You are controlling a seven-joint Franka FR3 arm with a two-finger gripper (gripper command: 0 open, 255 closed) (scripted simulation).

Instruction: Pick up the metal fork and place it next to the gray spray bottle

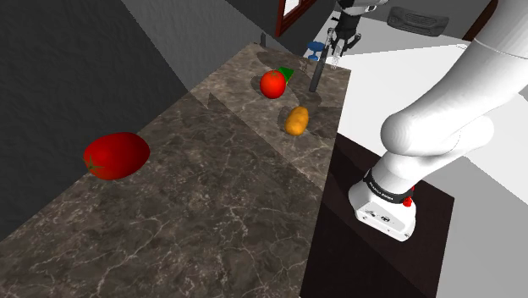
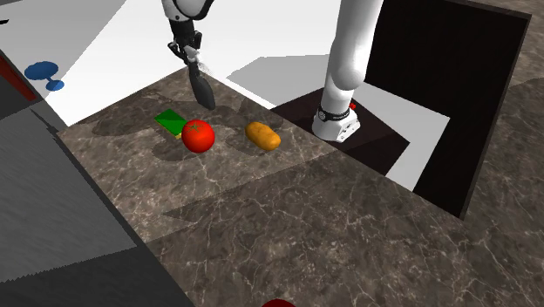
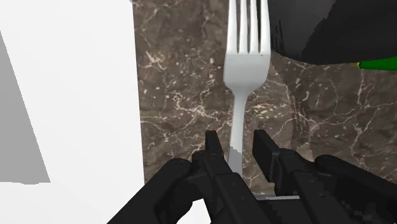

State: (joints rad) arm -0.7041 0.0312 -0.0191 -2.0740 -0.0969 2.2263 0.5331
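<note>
Only one container out here: the dark grey spray bottle point(image 2: 200, 87), standing on the marbled worktop point(image 1: 211, 212) near its far corner. Its body is opaque, so what's inside I cannot tell. Now the pale fork point(image 3: 245, 70): it's up off the stone, with the claw point(image 3: 236, 141) clenched on its thin handle, one black finger on either side. The long axis runs across the fingers, tines pointing out to one side of the claw and about level over the marble, handle end tucked back between the fingers. In the wrist view the tines sit close beside the bottle's dark bulk; touching or not, I cannot tell. In the shoulder view the claw and fork hang at the bottle's one o'clock. There a red tomato point(image 2: 198, 136) lies at the bottle's nine o'clock with a flat green piece point(image 2: 170, 121) just beside it, an orange lump point(image 2: 262, 134) is at seven o'clock, and a big red vegetable point(image 1: 116, 155) is well apart toward eight o'clock.
</note>
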